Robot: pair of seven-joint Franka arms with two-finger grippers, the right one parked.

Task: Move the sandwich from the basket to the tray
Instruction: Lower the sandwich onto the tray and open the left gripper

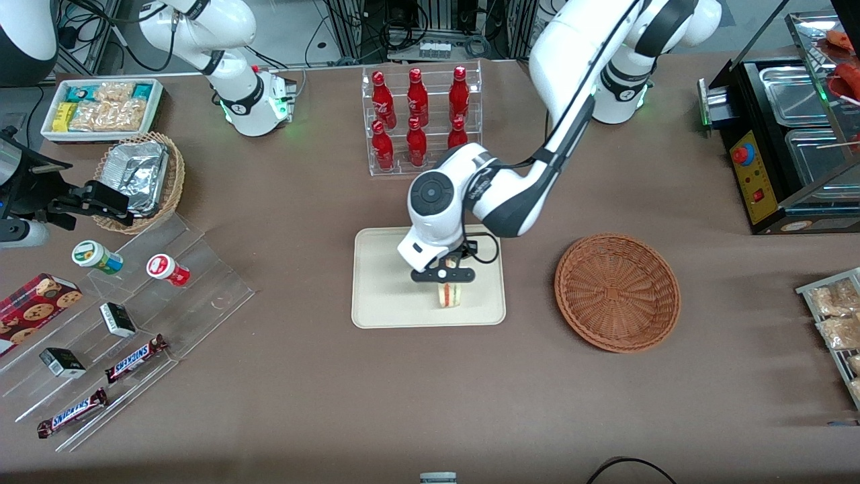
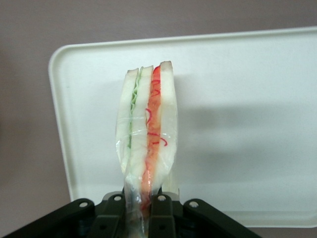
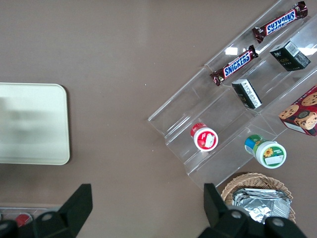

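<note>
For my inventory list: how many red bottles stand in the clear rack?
6. Three red bottles stand in the rack's upper row, three in the lower row, nearer the front camera. The arm may hide more. The gripper holds the sandwich over the tray.

Even, bright overhead light covers the brown worktop (image 1: 282, 376), with soft shadows under the arm and beside the basket (image 1: 617, 292). The clear plastic shelves (image 1: 134, 323) catch faint glare. In the wrist view the sandwich (image 2: 147, 129), pinched in the hand (image 2: 141, 208), is sharp and throws a blurred grey shadow across the pale tray (image 2: 257, 99). The tray looks slightly washed out there. The red bottles (image 1: 416, 117) show small highlights.
</note>
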